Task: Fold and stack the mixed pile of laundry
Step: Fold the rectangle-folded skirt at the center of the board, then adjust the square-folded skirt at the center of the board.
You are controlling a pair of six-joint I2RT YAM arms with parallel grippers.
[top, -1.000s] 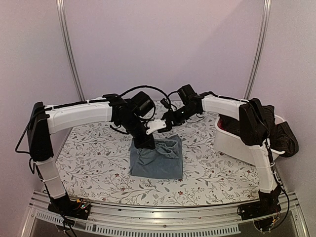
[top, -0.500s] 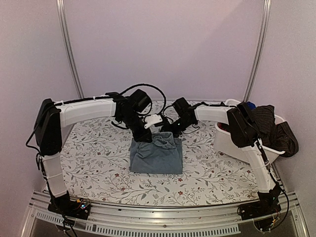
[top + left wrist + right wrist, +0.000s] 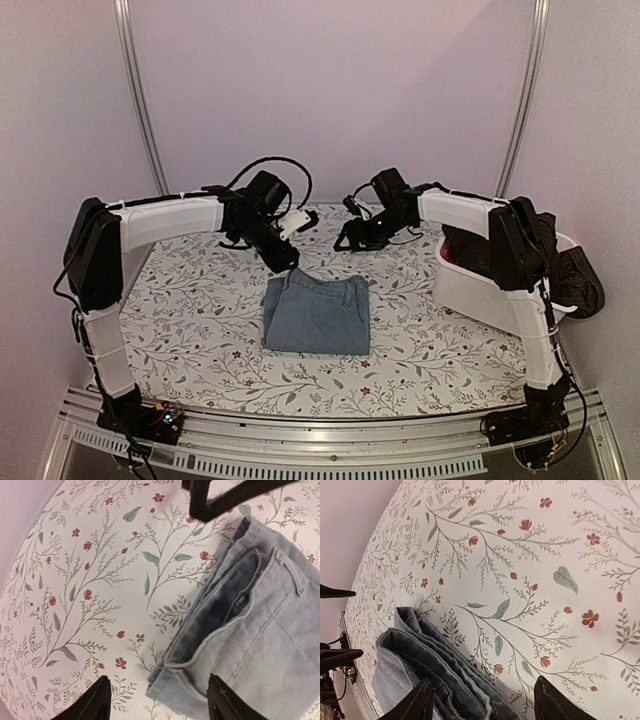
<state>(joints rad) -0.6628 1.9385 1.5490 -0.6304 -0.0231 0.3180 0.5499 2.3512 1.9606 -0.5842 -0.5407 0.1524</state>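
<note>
On floral cover (image 3: 190, 305), denim (image 3: 317, 315), waistband rearward

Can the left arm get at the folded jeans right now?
Probably yes: the left gripper hangs open just above the far left corner of the jeans, with only tablecloth beside it and nothing in between.
</note>
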